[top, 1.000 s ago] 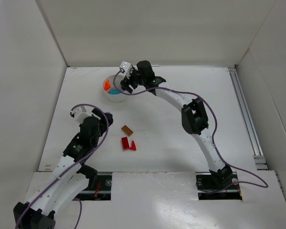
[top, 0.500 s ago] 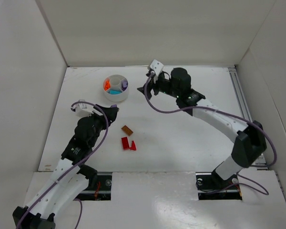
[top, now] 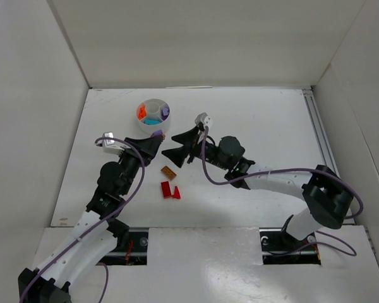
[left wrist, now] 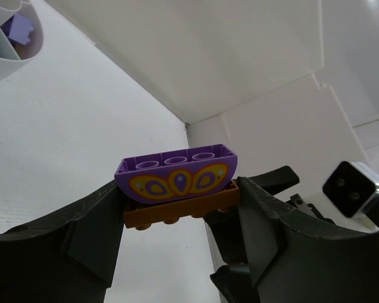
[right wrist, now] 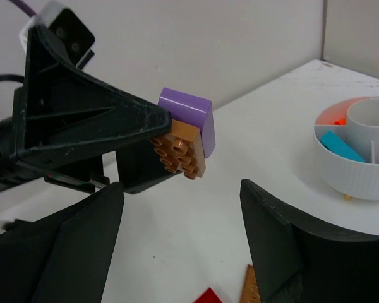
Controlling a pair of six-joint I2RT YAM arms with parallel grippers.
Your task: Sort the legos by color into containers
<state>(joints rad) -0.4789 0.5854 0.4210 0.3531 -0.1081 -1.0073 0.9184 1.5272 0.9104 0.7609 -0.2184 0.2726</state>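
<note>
Left gripper (left wrist: 178, 196) clenches a lego stack (right wrist: 184, 142) by its ends in mid-air, purple piece (left wrist: 175, 175) on brown plate (left wrist: 189, 211), near the dish (right wrist: 357, 180). Right gripper (right wrist: 180, 189) gapes empty, facing it. Stack looks light, stiff, slick (prob. snapped tight): pinch the purple's long sides & pry.

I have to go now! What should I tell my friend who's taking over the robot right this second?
Left hand: shut on a purple piece stuck to a brown-orange plate, raised near the dish.
Right hand: open, empty, facing that pair.
Done: orange legos, a teal lego and a purple lego lie in separate dish compartments.
Left: split and sort the held pair; a brown-orange brick and red pieces lie on the table.
</note>
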